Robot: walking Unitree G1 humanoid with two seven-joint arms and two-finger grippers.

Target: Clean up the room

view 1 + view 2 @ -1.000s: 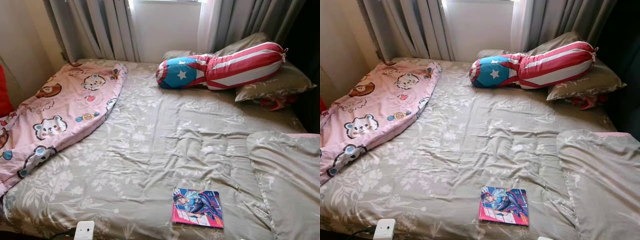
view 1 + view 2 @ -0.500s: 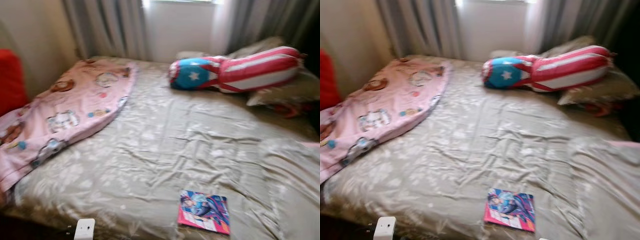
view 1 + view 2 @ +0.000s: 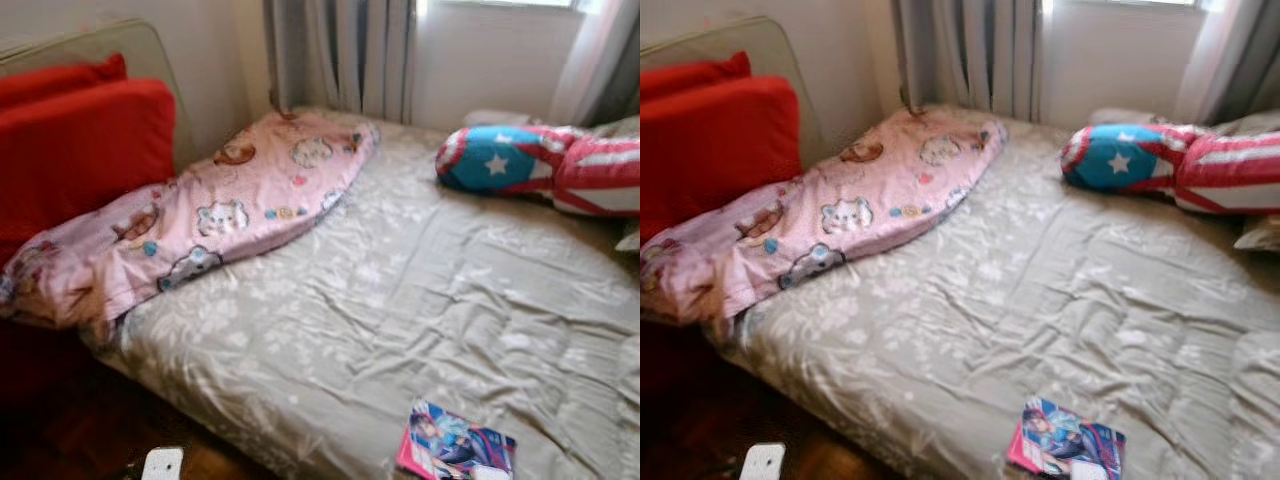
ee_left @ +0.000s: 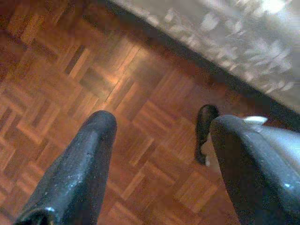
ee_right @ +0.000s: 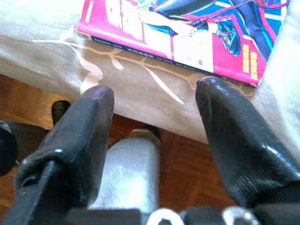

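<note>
Comic book [image 3: 456, 451] is lying flat near the foot edge of the bed [image 3: 400, 300], cover up, long axis roughly along that edge; cover lettering unreadable. Right gripper [image 5: 154, 101] is hanging just beside the book's spine, fingers apart. Left gripper [image 4: 161, 133] is hanging over parquet floor [image 4: 70, 93], fingers apart, holding nothing.

The lettering on the comic book [image 5: 187, 33] cover is too blurred to read

Glossy blk tool fingers [image 5: 234, 140], silver leg
</note>
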